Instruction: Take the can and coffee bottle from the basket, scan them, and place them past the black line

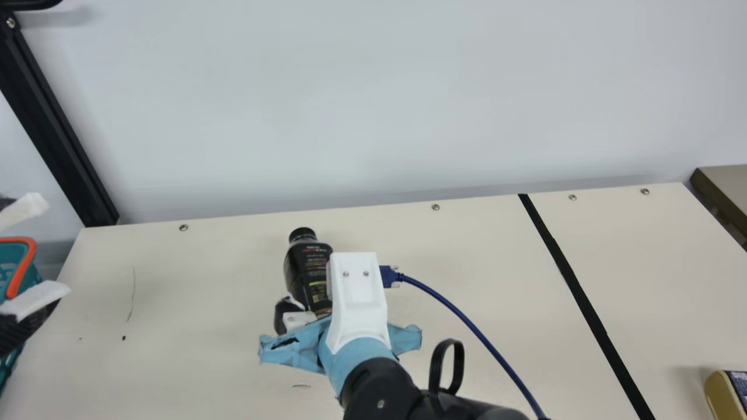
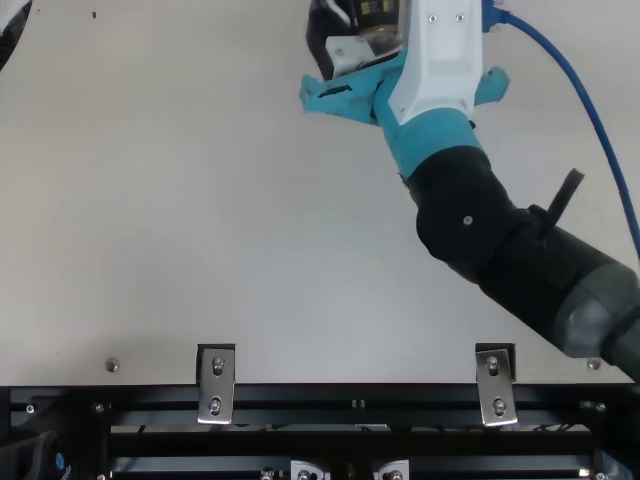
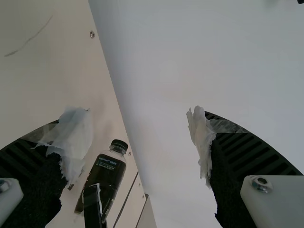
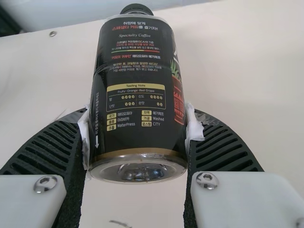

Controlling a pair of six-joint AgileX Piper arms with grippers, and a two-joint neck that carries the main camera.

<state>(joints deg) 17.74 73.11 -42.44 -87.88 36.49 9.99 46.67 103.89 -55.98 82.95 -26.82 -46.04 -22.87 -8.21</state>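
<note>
Cream table (image 1: 175, 361) below; right fingers (image 1: 281, 318) grip coffee bottle (image 1: 304, 271), black label (image 4: 135, 57) finely printed.

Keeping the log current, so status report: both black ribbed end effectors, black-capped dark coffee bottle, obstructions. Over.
Right end effector clamped on bottle, short of the black line. Left end effector open, empty. Blue cable alongside, possible snag.

The coffee bottle (image 4: 137, 80) looks glossy, the table (image 1: 198, 291) matt.

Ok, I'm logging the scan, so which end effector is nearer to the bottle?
Right: the right end effector has its fingers against both sides of the bottle. The left end effector is off at the main view's left edge, by the basket.
</note>
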